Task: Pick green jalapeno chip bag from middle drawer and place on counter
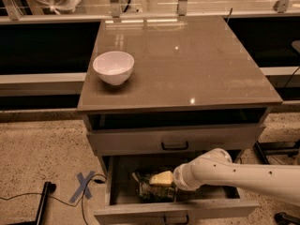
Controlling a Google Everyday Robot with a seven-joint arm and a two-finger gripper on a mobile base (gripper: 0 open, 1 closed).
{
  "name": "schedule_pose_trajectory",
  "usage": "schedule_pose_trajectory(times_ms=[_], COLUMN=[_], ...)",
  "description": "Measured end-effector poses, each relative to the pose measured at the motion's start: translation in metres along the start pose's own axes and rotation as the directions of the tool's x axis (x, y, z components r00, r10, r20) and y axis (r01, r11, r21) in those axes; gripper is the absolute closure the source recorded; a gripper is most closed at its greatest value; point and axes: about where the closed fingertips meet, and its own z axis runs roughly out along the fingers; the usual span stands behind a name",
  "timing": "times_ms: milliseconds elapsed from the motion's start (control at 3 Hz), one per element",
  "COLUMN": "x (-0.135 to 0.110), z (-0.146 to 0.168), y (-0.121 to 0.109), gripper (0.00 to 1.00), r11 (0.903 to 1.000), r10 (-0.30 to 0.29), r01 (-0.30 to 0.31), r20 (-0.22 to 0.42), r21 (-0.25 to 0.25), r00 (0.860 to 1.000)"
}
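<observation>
Gripper (pixel 161 178) on the white arm (pixel 243 176) reaches into the open shallow grey drawer (pixel 136 214), touching the crinkled light-green foil bag (pixel 148 191) just below it; its grasp cannot be told.

One white bowl (pixel 113 67) stands on the single tabletop (pixel 187 64). Two drawers show: one shut upper drawer (pixel 215 137) and one open middle drawer (pixel 136 213), with two black handles (pixel 175 146) between them. One green jalapeno chip bag (pixel 149 190) lies in the open drawer, with the one end effector (pixel 161 178) just over it. One blue tape cross (pixel 83 186) marks the near-left floor.
</observation>
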Motion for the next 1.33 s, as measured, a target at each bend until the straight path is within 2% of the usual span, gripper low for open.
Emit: schedule_pose_trajectory(times_ms=[333,667,1333], x=[-0.003,-0.007,-0.009], z=[0.025,0.044,0.059], y=[0.012,0.014,0.009], gripper=[0.00,0.19,0.65], r11=[0.9997,0.9997,0.9999], r10=[0.023,0.023,0.000], r01=[-0.023,-0.023,-0.002], r20=[0.045,0.087,0.129], r21=[-0.001,-0.005,0.011], r00=[0.999,0.996,0.992])
